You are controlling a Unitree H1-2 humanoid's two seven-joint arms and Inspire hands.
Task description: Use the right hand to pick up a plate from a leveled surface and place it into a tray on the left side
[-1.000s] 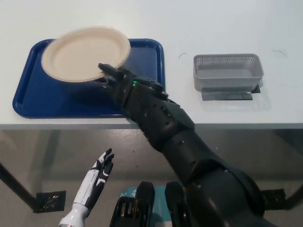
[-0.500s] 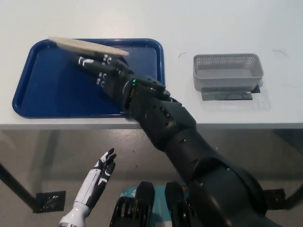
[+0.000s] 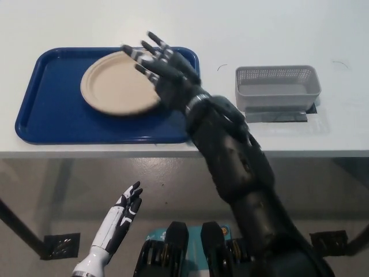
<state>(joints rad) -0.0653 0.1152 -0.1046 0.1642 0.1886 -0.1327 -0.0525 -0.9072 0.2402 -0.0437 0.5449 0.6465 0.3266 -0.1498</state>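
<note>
Looking down from the head view, a white table (image 3: 259,23) runs across the top, grey floor below its front edge. On its left sits a blue tray (image 3: 46,115) with the beige plate (image 3: 115,92) lying flat inside — on its right, an empty grey mesh basket (image 3: 277,86). Over the tray, the black right hand (image 3: 164,69) is spread wide, holding nothing. Below the table the white left hand (image 3: 124,210) rests, fingers apart.
</note>
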